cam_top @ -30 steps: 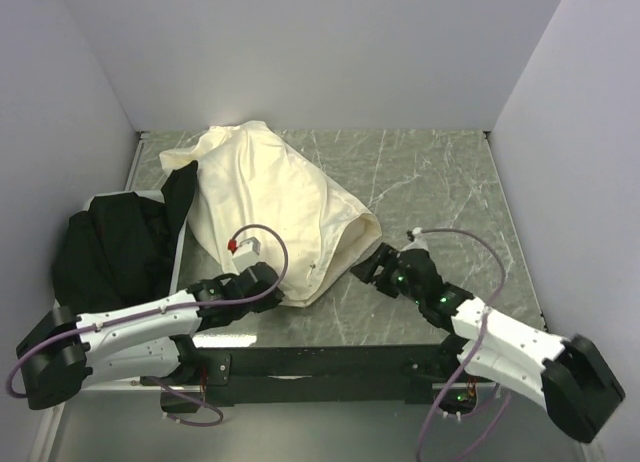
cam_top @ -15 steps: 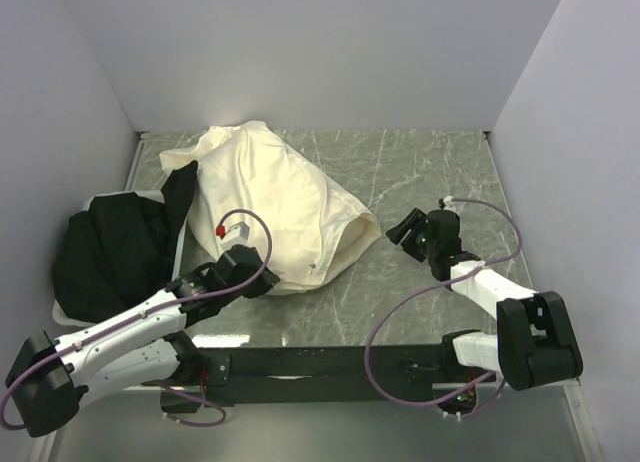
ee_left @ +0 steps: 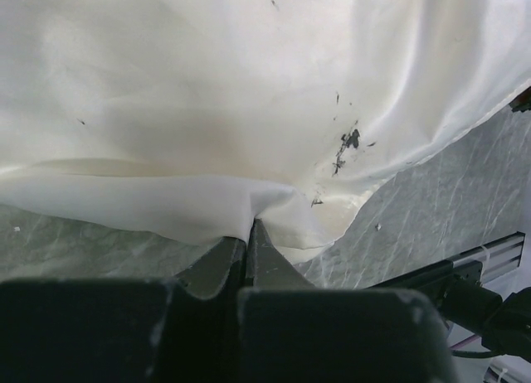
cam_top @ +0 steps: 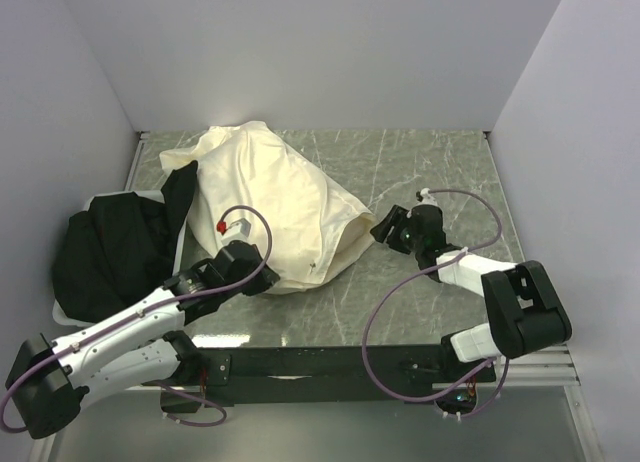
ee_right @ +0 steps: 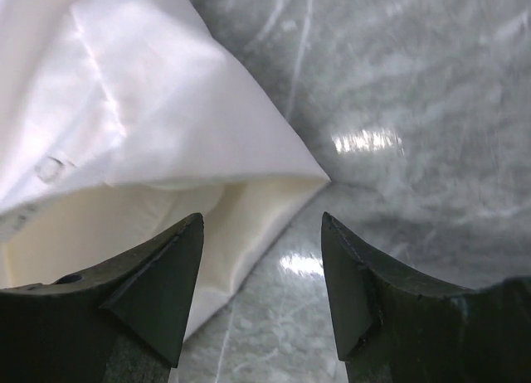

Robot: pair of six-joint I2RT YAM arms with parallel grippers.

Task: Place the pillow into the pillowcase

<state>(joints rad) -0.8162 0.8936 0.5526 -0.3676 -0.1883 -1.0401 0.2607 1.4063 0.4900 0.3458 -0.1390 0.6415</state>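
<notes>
The pillowcase [cam_top: 270, 197] lies as a bulging cream sack across the left half of the table, its mouth facing front right. Inside that mouth a cream layer, seemingly the pillow [ee_right: 91, 234], shows under the white upper hem. My left gripper [cam_top: 258, 275] is at the sack's near edge, and in the left wrist view it [ee_left: 249, 224] is shut on a fold of the pillowcase [ee_left: 207, 84]. My right gripper [cam_top: 383, 228] stands open just right of the mouth's corner. In the right wrist view it [ee_right: 261, 221] has both pillowcase fabric and marble between its fingertips, with the pillowcase [ee_right: 149, 93] corner just ahead.
A black cloth heap [cam_top: 110, 247] lies at the left edge, touching the sack. The marble table [cam_top: 440, 172] is bounded by white walls at back and both sides. The black front rail [cam_top: 320, 362] runs along the near edge.
The right arm swung from the front right up to the pillowcase's mouth corner, and its jaws narrowed a little. The left gripper shifted slightly up and back, still pinching the fabric.
</notes>
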